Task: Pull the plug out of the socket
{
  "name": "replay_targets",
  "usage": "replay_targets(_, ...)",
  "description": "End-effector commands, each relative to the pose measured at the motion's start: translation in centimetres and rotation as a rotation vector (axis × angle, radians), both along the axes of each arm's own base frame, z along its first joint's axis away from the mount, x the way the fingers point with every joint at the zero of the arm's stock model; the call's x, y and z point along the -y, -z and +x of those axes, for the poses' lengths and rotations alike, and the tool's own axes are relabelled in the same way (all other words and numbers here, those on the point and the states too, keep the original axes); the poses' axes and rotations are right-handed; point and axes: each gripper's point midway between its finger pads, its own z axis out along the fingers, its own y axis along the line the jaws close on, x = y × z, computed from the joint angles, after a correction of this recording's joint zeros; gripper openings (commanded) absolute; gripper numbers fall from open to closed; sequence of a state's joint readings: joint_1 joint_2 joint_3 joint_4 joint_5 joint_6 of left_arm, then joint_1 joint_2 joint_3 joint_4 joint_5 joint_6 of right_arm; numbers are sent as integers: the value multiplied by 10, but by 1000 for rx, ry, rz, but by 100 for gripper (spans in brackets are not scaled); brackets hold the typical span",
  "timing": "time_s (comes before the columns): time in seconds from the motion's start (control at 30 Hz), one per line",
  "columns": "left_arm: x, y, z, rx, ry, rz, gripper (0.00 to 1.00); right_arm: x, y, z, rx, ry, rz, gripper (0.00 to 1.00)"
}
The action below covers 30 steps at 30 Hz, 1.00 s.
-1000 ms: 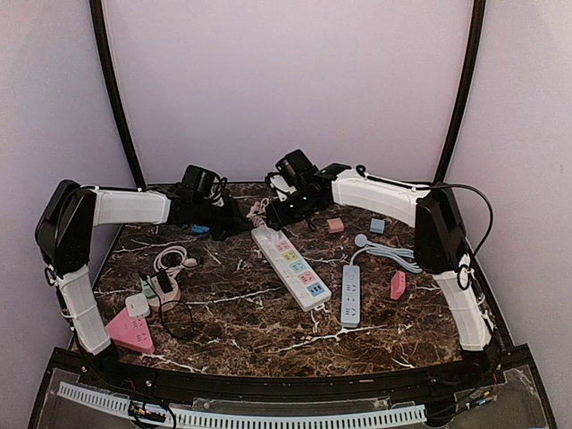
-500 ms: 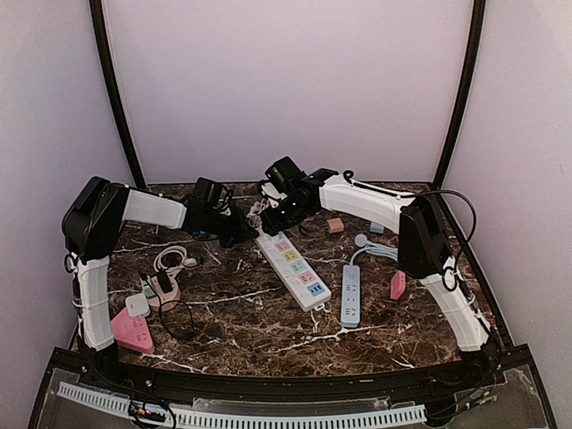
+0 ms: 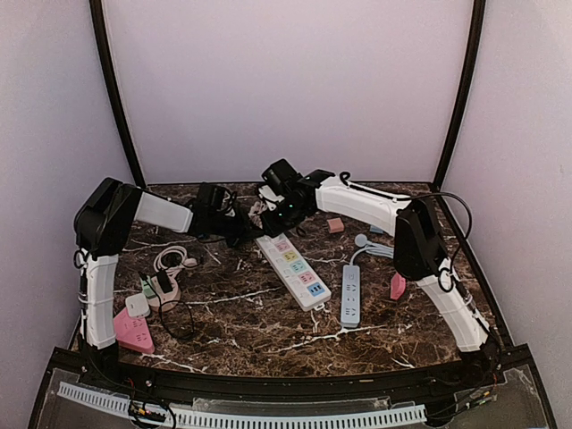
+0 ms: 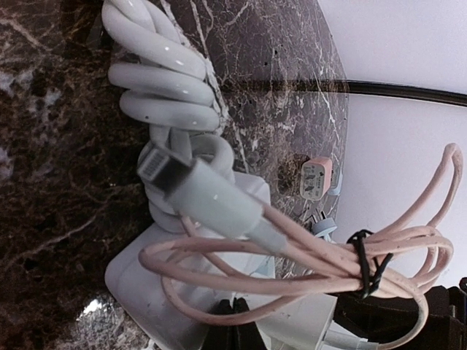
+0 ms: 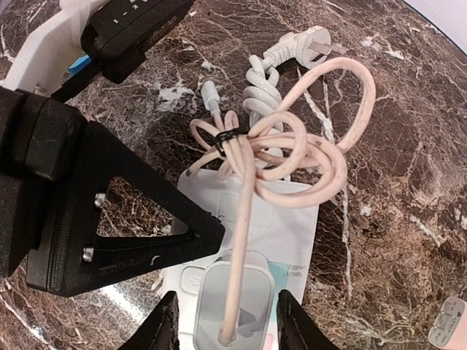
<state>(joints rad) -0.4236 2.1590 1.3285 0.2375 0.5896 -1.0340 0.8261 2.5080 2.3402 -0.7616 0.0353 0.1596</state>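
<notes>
— Where is the plug sitting?

— The plug [image 5: 233,290] is sitting in the far end of the white power strip [image 3: 293,270], which is lying diagonally across the middle of the desk [image 3: 250,326]. A pink cable [image 5: 292,157] is rising out of its top and looping into a coil just beyond it, and a black tie [image 5: 228,135] is binding that coil.

— And the right pincer?

— The right pincer [image 3: 278,218] is hanging directly over that far end, released. Its fingers [image 5: 164,329] are standing on either side of the plug. A sliver of the strip is showing between one finger and the plug's casing, so it is straddling, not squeezing.

— What is the left pincer doing?

— The left pincer [image 3: 238,230] is reaching in from the left, with a black fingertip lying at the strip's far-left edge, just beside the plug. It is clenched.

— Anything else lying there?

— A white coiled cord [image 5: 261,87] with a three-pin head [image 5: 310,38] is lying on the marble beyond the pink coil. A grey strip [image 3: 350,295] is lying to the right of the white one, apart from it.
</notes>
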Motion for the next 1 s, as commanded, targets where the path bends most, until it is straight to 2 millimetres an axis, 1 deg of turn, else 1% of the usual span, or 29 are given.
replay_targets(0.0,-1,10,1,-33,-8,-5,0,-6,3,-2,8,-4,-11,41)
replay_targets(0.13,-5,23,-5,-74,-17,19,0,-7,0,0,15,-3,-11,31)
replay_targets(0.23,-10,34,-11,-111,-27,46,0,-9,-8,1,28,-2,-3,20)
replay_targets(0.33,-15,43,-16,-145,-38,78,0,-9,-16,2,45,-2,-1,12)
replay_targets(0.53,-22,55,-22,-184,-48,131,0,-10,-41,3,106,8,19,7)
replay_targets(0.77,-28,68,-26,-217,-54,176,0,-15,-77,0,200,-6,47,7)
replay_targets(0.97,-31,78,-29,-233,-56,195,0,-14,-98,0,236,5,65,7)
